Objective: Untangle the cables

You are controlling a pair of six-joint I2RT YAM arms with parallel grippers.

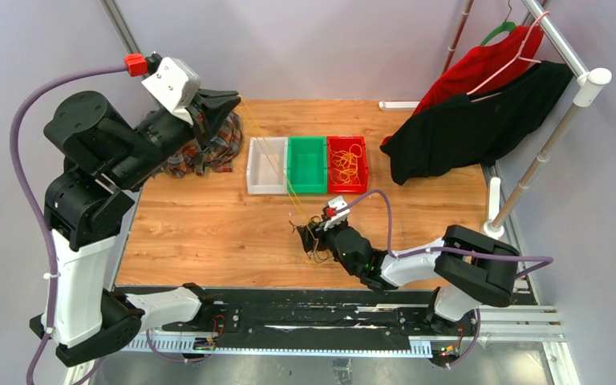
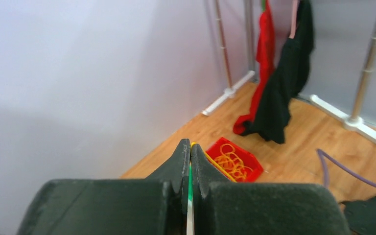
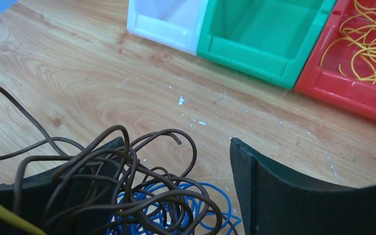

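Woodgrain tabletop [image 3: 103, 83] bears thin, looping, tangled cables [image 3: 149, 198].

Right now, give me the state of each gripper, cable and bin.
left gripper: shut on the yellow cable, which is stretched taut.
right gripper: open.
black and blue cables: tangled together at the right gripper.
white bin: empty.
green bin: empty.
red bin: holds loose yellow cables.
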